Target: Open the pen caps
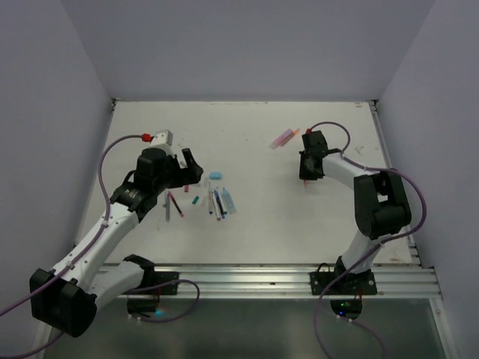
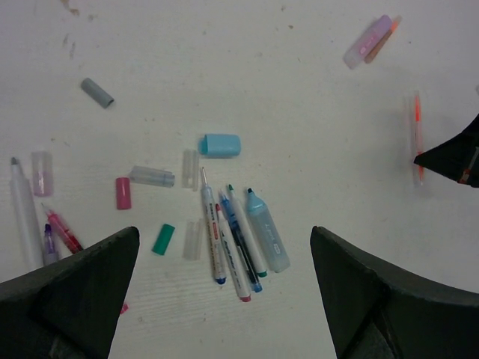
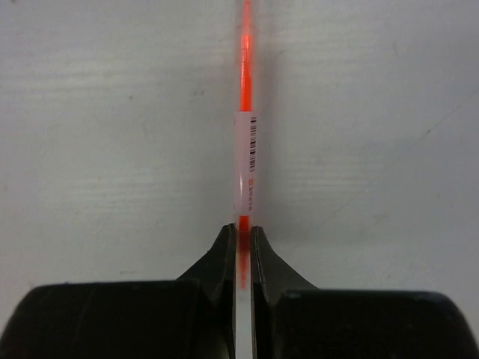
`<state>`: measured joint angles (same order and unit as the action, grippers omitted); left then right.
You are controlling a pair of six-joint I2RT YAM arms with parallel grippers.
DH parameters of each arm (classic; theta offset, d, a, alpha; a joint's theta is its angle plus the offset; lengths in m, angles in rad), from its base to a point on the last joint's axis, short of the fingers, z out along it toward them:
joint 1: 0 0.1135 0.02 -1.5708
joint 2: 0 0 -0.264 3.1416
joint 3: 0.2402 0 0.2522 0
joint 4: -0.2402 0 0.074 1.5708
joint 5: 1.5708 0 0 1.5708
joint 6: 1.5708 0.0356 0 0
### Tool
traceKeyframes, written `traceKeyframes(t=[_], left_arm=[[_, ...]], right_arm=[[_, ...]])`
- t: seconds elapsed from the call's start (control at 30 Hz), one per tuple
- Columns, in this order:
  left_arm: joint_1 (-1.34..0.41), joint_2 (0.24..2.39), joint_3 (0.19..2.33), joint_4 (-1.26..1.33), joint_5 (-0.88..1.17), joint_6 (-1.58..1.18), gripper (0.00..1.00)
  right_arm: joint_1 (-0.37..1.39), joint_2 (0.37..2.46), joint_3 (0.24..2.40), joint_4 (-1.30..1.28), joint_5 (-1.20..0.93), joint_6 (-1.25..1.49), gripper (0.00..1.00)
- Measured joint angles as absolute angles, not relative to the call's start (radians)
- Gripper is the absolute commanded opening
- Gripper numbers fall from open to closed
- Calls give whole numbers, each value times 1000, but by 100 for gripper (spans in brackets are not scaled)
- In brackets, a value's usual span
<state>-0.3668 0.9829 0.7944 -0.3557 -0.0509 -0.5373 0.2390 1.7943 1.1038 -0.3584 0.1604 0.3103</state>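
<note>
Right gripper (image 3: 241, 247) fingers fill the bottom of the wrist view, pinched tight on the near end of a clear-bodied orange pen (image 3: 245, 161). No gap shows between pads and barrel: the grip is clenched on the pen. The pen lies flat on the white table (image 3: 90, 134) with its axis running straight away from the wrist, so the jaws cross the barrel at right angles. This alignment is judged to suit a pull along the barrel. A barcode label wraps the mid-barrel. Which end carries the cap cannot be told from these views.

In the overhead view the right gripper (image 1: 307, 176) sits low over the right half of the table, with the pen under its fingertips. A pink-purple highlighter (image 1: 284, 138) lies near it, further from the arm bases. Whether it is capped cannot be told.

Left gripper (image 1: 191, 168) hovers over the left half of the table, well apart from the orange pen. Its jaws are fully spread and hold nothing. Below it lies a group of uncapped pens (image 2: 232, 239), side by side with tips exposed. Loose caps are scattered around them:
- light blue cap (image 2: 220, 145)
- grey cap (image 2: 97, 93)
- teal cap (image 2: 163, 239)
- pink cap (image 2: 123, 193)

Judgement: the left group is largely finished. Pulling a cap calls for a hold on each end of the pen, and the released left gripper is free to give the second one.
</note>
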Motion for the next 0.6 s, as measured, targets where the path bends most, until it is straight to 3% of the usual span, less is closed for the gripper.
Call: traceKeyframes(t=[0.13, 0.33, 0.6], left_arm=[[-367, 1061, 797, -313, 25, -585, 100], [-373, 1201, 883, -248, 109, -662, 98], [-474, 1359, 1063, -179, 85, -716, 91]], right_arm=[[319, 1642, 1015, -347, 138, 315, 0], [590, 1445, 945, -220, 93, 341, 0], [819, 1409, 913, -66, 79, 381, 0]])
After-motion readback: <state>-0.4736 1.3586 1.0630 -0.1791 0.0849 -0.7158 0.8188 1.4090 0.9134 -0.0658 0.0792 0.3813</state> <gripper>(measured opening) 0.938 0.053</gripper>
